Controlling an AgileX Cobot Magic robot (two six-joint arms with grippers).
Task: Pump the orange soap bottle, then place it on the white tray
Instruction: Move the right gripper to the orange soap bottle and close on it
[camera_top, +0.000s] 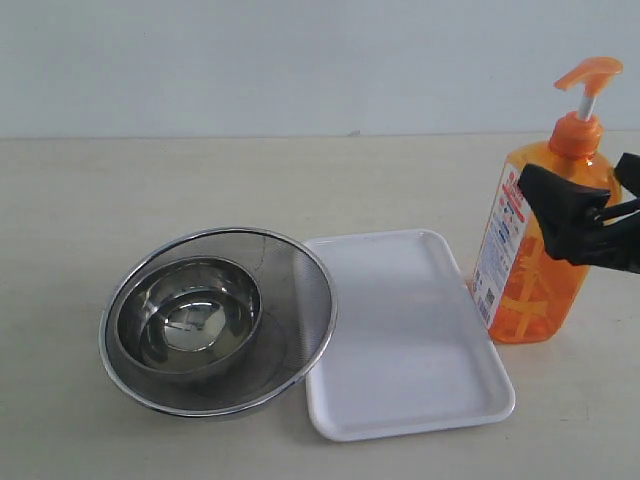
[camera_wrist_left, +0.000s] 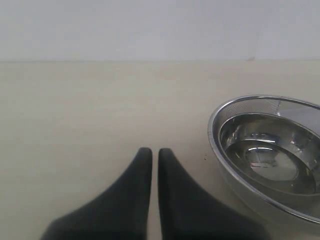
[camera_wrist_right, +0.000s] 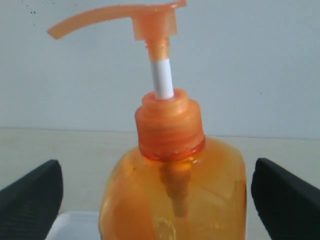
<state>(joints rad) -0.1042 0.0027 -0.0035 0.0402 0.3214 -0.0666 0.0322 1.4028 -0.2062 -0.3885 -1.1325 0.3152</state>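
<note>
right gripper (camera_wrist_right: 160, 205): I'm holding it spread as wide as it goes, one finger on each side of the orange soap bottle (camera_top: 530, 300); gaps are showing on both sides in the wrist view, so I'm gripping nothing

left gripper (camera_wrist_left: 155, 152): sitting pinched shut and empty over the bare table (camera_top: 100, 200), just beside the steel mesh strainer (camera_top: 300, 290)

bottle spot: standing on the table, off the white tray (camera_top: 400, 330), just beside the tray's edge on the side away from the strainer; can't tell if they're touching

long axis: running straight up; pump nozzle (camera_wrist_right: 115, 20) is riding on its white stem above my finger level, looking un-pressed

which way: dead ahead, body sitting right between my right fingers

nearer arm: right, easily; left is hanging well apart, with strainer and tray lying between

my guess: the press is going to need a push straight down that axis; then a short sideways carry to the tray
</note>
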